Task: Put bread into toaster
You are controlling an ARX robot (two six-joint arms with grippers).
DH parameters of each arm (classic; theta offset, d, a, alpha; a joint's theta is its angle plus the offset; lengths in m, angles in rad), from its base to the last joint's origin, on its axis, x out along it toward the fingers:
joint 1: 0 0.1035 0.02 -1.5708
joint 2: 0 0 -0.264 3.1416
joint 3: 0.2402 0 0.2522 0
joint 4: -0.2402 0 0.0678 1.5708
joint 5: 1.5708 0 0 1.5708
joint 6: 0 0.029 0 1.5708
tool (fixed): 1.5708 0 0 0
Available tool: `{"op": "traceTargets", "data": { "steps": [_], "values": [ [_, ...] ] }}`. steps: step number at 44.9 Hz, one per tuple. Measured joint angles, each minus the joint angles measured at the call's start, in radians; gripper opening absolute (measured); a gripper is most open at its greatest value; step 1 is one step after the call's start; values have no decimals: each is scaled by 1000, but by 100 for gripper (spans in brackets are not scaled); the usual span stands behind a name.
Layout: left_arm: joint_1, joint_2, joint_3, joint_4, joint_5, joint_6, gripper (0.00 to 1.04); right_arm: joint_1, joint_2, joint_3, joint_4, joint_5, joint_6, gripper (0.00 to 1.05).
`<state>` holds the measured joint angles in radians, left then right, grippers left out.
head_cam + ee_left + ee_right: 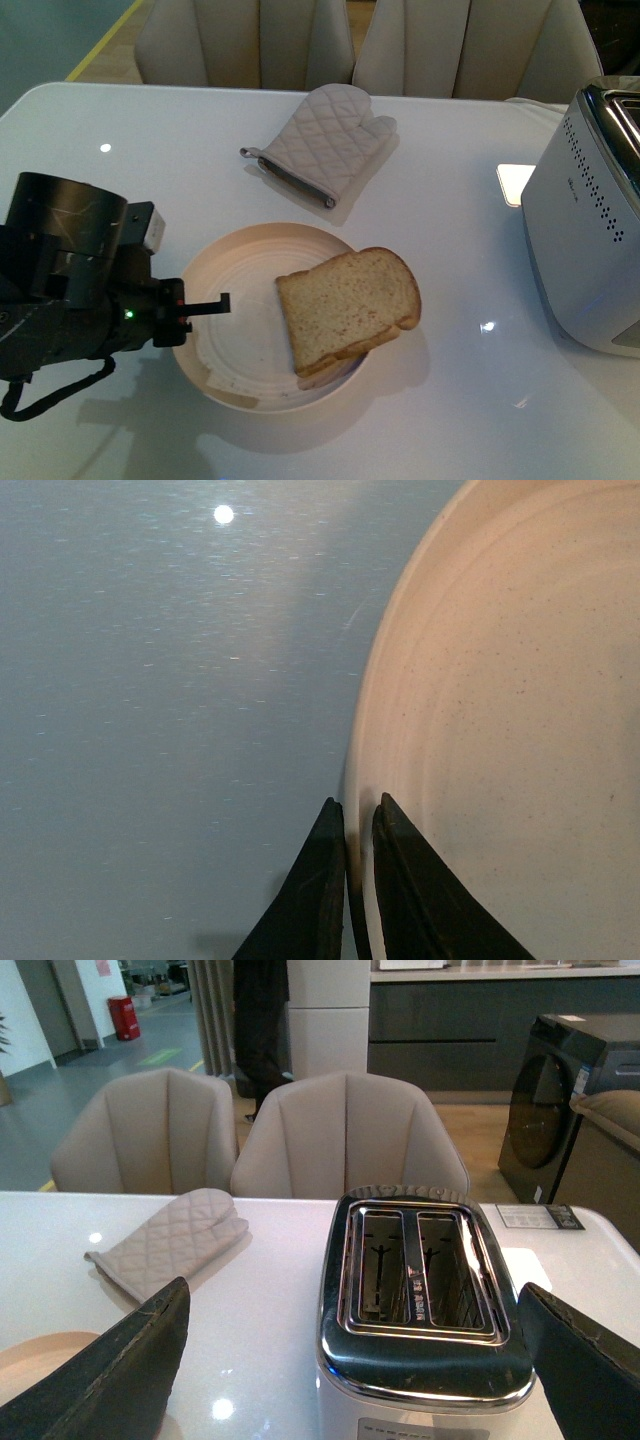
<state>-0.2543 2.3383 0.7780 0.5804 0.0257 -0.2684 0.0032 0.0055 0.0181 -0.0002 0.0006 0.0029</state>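
Note:
A slice of tan speckled bread [347, 303] lies on the right side of a round cream plate [240, 330], overhanging its rim. My left gripper [215, 303] is shut on the plate's left rim; in the left wrist view its two dark fingers [352, 825] pinch the plate [500, 710] edge. The white toaster [590, 215] with a chrome top stands at the table's right edge. In the right wrist view the toaster [420, 1290] shows both slots empty, and my right gripper [355, 1360] stands wide open above it, holding nothing.
A quilted grey oven mitt [325, 140] lies on the white table [150, 150] behind the plate, also seen as the mitt [170, 1240] in the right wrist view. Beige chairs [350, 40] line the table's far side. A card [538, 1217] lies behind the toaster.

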Motion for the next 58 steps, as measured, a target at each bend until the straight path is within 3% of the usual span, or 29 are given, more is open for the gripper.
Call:
{"op": "traceTargets", "data": {
  "steps": [9, 21, 31, 49, 58],
  "values": [
    [-80, 3, 48, -38, -3, -6, 5, 0, 0, 0, 0, 0, 0, 96],
    [-116, 3, 83, -58, -4, 2, 6, 0, 0, 0, 0, 0, 0, 96],
    [-104, -55, 43, 5, -27, -6, 45, 0, 0, 0, 0, 0, 0, 96],
    [27, -531, -201, 92, -16, -90, 99, 0, 0, 0, 0, 0, 0, 96],
    [126, -1015, -371, -37, 12, -172, 98, 0, 0, 0, 0, 0, 0, 96]
  ]
}}
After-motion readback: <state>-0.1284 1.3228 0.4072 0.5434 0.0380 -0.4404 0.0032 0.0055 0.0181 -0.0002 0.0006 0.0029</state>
